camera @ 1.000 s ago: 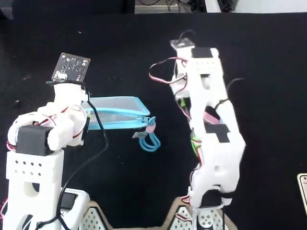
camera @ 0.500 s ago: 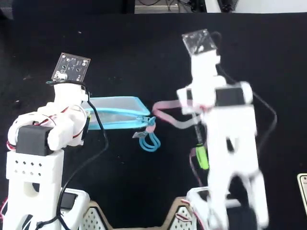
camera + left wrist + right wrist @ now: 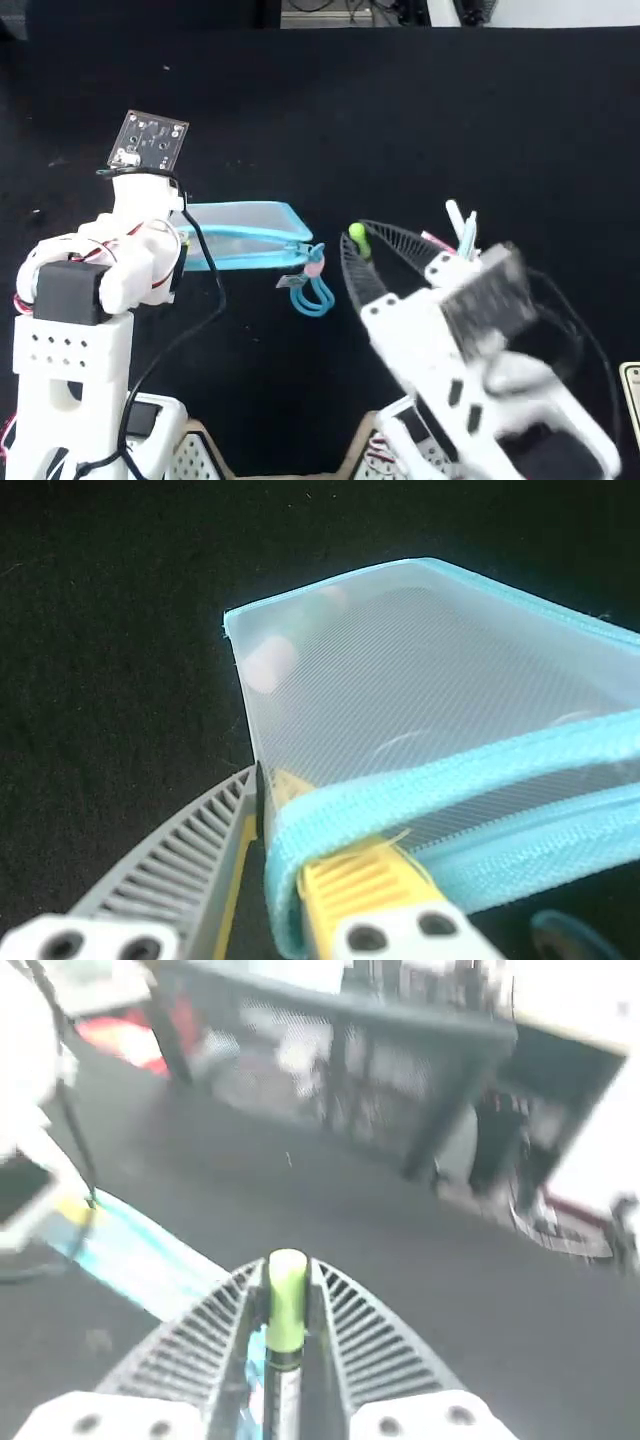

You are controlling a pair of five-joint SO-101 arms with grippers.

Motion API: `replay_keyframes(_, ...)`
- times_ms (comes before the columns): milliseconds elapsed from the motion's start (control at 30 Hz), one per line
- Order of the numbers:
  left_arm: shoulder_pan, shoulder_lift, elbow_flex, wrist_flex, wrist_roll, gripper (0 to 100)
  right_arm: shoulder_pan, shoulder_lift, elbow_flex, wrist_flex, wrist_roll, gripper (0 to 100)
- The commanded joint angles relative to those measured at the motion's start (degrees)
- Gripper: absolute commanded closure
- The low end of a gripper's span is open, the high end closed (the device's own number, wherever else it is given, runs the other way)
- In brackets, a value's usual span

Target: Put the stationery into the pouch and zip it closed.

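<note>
So my right gripper (image 3: pixel 287 1270) is pinching the green-capped pen (image 3: pixel 357 238) just beside the zipper-pull end of the pouch (image 3: pixel 240 235), which runs lengthwise toward the table's (image 3: pixel 300 120) left edge, with my left gripper (image 3: pixel 268 790) clamped on that far end.

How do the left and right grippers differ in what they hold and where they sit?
The left gripper clamps the pouch's end edge; the right gripper clamps a green-tipped marker. The left gripper is at the pouch; the right gripper is apart from it, past its zip-pull end. Both are shut on something.
</note>
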Motion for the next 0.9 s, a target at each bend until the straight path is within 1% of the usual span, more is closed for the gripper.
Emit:
replay_keyframes(0,0.2,0.4,1.5,0.1,-0.4,97,-4.7,-6.1,1.8,-9.6,-5.4,98.7)
replay_keyframes(200,0.2,0.4,2.1,-0.2,-0.4,97,-12.7,-11.5,10.6,-26.0,-5.9,98.7)
replay_keyframes(400,0.2,0.4,2.1,-0.2,-0.4,97,-17.6,-16.0,18.2,-41.1,-5.8,98.7)
replay_keyframes(600,0.2,0.4,2.1,-0.2,-0.4,97,-17.9,-16.4,25.5,-48.5,-5.8,98.7)
replay_keyframes(867,0.2,0.4,2.1,-0.2,-0.4,97,-17.7,-16.4,37.5,-61.9,-5.7,98.7)
